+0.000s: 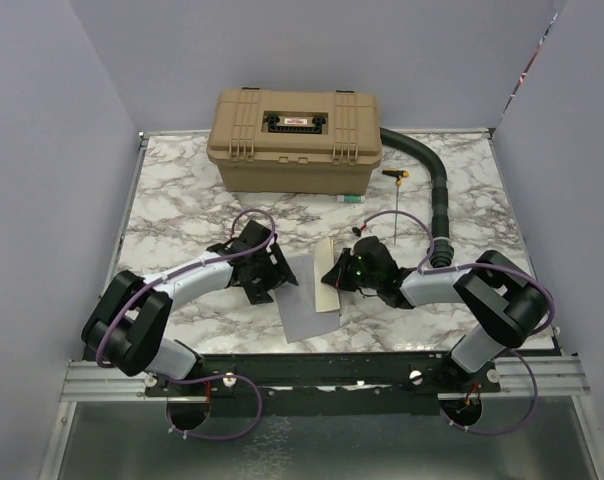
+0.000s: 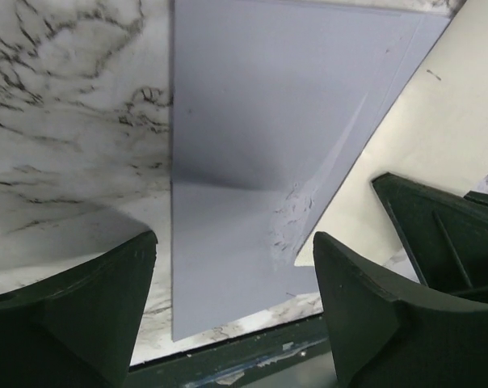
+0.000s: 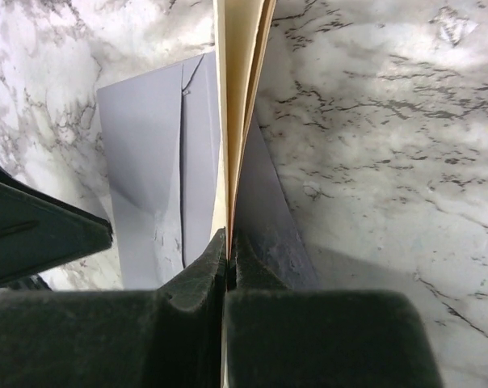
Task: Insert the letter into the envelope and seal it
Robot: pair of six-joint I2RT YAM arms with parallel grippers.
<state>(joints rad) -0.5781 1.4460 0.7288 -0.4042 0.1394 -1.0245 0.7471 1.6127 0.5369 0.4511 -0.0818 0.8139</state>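
Observation:
The grey-lavender envelope [image 1: 307, 300] lies flat on the marble table near the front edge, between the two arms. It fills the left wrist view [image 2: 252, 145] and shows in the right wrist view [image 3: 151, 162]. My right gripper [image 1: 335, 278] is shut on the pale tan letter [image 1: 327, 270], which stands on edge over the envelope's right side; it appears edge-on in the right wrist view [image 3: 240, 89] with the gripper [image 3: 230, 242] pinching its near end. My left gripper [image 1: 266, 272] is open and empty at the envelope's left edge, one finger on each side [image 2: 236, 250]. The letter also shows there [image 2: 438, 121].
A tan hard case [image 1: 294, 140] stands at the back of the table. A black corrugated hose [image 1: 437, 190] curves down the right side. A yellow-handled tool [image 1: 395, 176] and a small green-tipped tube [image 1: 352, 199] lie near the case. The table's front edge [image 2: 252, 347] is close.

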